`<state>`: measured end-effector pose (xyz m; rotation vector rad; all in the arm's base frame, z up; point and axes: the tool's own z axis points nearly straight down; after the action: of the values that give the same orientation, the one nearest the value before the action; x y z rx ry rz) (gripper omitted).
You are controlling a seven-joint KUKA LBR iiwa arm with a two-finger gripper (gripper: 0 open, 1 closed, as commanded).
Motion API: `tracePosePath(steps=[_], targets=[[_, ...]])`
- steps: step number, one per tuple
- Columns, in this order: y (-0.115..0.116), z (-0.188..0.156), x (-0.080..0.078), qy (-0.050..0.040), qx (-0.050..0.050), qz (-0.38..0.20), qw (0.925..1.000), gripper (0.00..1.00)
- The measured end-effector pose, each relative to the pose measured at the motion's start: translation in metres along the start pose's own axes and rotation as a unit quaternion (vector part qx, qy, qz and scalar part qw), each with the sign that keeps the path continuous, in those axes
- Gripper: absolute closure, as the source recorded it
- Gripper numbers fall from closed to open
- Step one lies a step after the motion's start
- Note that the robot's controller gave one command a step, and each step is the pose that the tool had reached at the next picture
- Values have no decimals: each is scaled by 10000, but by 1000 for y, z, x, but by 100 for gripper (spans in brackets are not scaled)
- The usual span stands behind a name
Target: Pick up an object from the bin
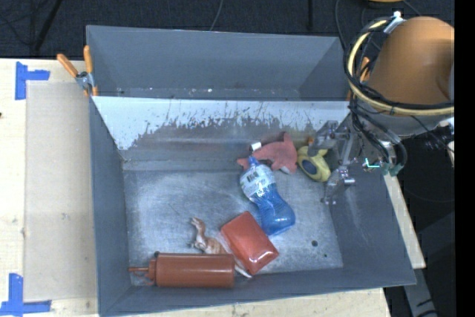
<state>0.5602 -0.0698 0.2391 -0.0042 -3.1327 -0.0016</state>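
My grey bin point(104, 182) holds a loose scatter. The tool point(332, 189) hangs at its right side; I cannot tell whether it is apart or together. A brown-red cylinder point(193, 271) lies along the front. Then come a blue bottle point(266, 200), a red block point(249, 241) and a pink toy point(273, 152). A yellow looped toy point(313, 164) sits just beside the tool, and a tan animal figure point(202, 234) lies near the block.

camera view: above bin point(223, 63) | looking down, slightly oblique | whole bin in frame | arm point(412, 59) enters right
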Motion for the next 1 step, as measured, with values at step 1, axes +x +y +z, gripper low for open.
tracePosePath(steps=[1], targets=[[0,-4,-1,-41,5,-10,10000,0]])
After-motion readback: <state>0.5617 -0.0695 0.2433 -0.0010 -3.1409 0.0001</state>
